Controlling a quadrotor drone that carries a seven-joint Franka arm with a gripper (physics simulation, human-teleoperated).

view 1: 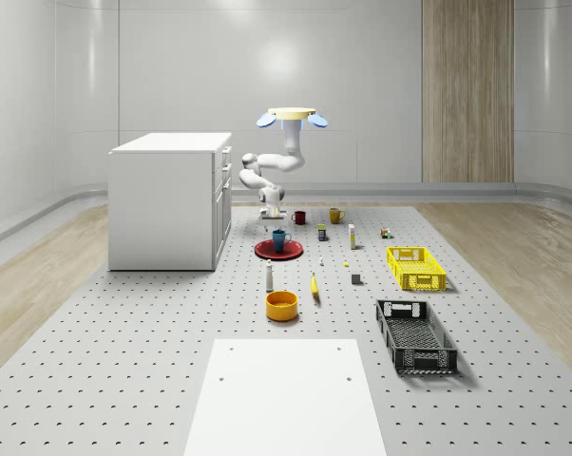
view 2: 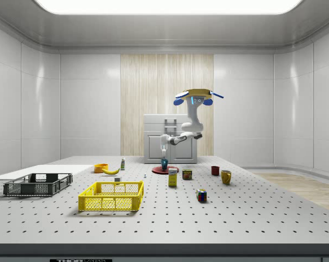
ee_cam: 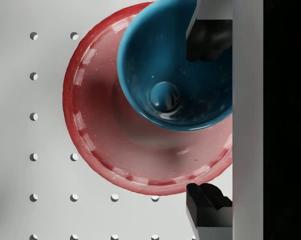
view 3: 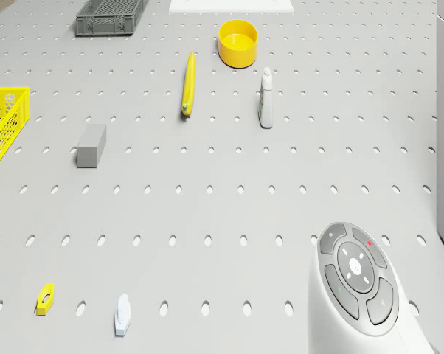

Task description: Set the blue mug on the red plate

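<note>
The blue mug (view 1: 280, 238) stands upright on the red plate (view 1: 278, 251), just in front of the white cabinet. My drone (view 1: 292, 117) hovers above and behind the plate, and the arm bends down toward it. My gripper (view 1: 274, 215) hangs open a little above the mug. In the wrist view the mug (ee_cam: 175, 75) sits off-centre on the plate (ee_cam: 105, 125). The gripper (ee_cam: 208, 120) has its fingers far apart, one fingertip (ee_cam: 210, 37) over the mug's rim. In the side view the gripper (view 2: 164, 150) is right above the mug (view 2: 164, 162).
The white cabinet (view 1: 170, 199) stands close beside the plate. A red mug (view 1: 298, 217), a yellow mug (view 1: 335, 216) and small cans sit behind. A bottle (view 3: 266, 99), banana (view 3: 187, 82), yellow bowl (view 3: 237, 41), yellow crate (view 1: 416, 267) and black crate (view 1: 415, 334) lie in front.
</note>
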